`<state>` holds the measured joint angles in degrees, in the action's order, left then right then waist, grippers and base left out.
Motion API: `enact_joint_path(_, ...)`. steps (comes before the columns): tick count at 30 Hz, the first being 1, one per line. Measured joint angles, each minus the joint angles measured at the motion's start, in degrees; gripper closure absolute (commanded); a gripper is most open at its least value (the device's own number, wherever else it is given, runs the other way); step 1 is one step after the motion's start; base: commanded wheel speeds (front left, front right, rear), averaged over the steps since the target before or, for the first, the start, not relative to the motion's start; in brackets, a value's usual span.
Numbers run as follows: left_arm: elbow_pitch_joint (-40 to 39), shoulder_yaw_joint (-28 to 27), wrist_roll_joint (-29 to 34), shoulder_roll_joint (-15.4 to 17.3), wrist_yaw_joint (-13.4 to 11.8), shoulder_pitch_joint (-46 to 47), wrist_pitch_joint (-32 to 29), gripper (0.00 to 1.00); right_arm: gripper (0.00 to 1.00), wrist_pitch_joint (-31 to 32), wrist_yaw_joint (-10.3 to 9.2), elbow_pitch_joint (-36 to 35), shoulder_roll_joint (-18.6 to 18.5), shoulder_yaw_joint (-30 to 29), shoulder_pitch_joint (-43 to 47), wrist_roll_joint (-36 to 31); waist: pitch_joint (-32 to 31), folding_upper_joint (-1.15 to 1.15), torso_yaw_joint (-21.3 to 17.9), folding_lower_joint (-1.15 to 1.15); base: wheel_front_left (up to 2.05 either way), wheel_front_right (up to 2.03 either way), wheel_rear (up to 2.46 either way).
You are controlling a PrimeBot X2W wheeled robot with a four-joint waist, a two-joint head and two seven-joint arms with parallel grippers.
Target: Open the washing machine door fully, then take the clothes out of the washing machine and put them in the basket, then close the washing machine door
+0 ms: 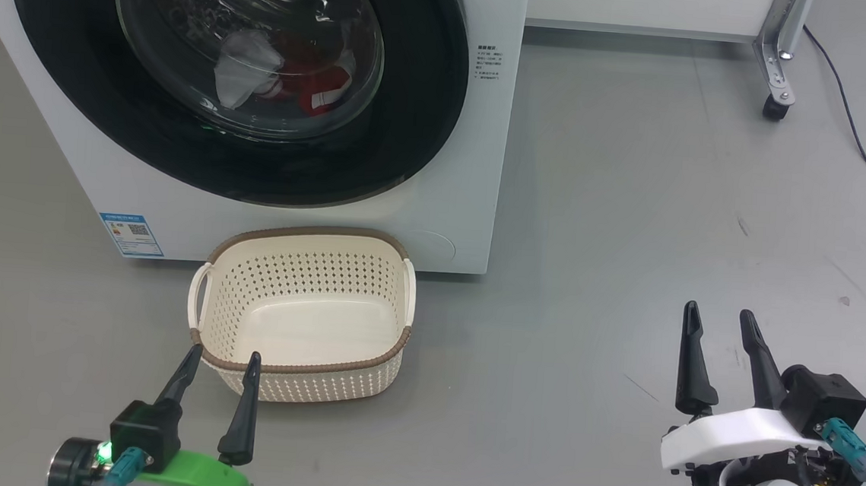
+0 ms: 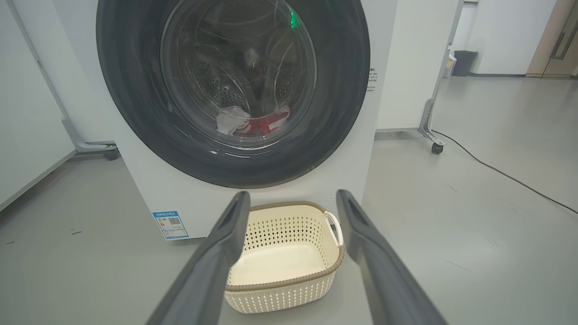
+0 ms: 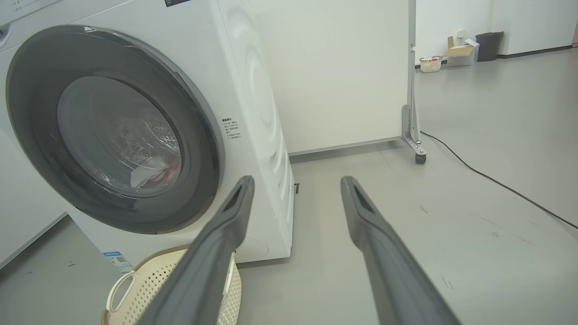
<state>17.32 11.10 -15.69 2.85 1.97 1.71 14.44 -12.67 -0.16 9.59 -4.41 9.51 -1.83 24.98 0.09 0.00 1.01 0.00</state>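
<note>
Left fingers (image 1: 245, 405) and right fingers (image 1: 693, 368) spread empty, you are facing the shut washing machine door (image 1: 427, 105); opening it is likely calling for a rim hold.

Right claw (image 3: 296, 183) spread; washer door (image 3: 115, 131) closed w/ clothes (image 3: 146, 174) behind glass; basket (image 3: 153, 286) btm-left.

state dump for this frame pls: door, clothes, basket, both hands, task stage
washing machine door: shut
clothes: red and white, inside, seen through the door glass
basket: empty, on the floor just in front of the washing machine
left hand: open, empty, pointed at the basket
right hand: open, empty, above the floor to the right of the machine
task stage: not begun, door not yet opened
</note>
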Motion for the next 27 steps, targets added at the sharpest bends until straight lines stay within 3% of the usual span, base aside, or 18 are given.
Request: enact_joint_path(27,0.8,-0.1,-0.5,-0.1,-0.2,0.7,0.0,0.00,0.00,-0.2,-0.10,2.2,0.2,0.0,-0.6,0.0,-0.1,0.00,0.0,0.00,0.00,0.00,0.00)
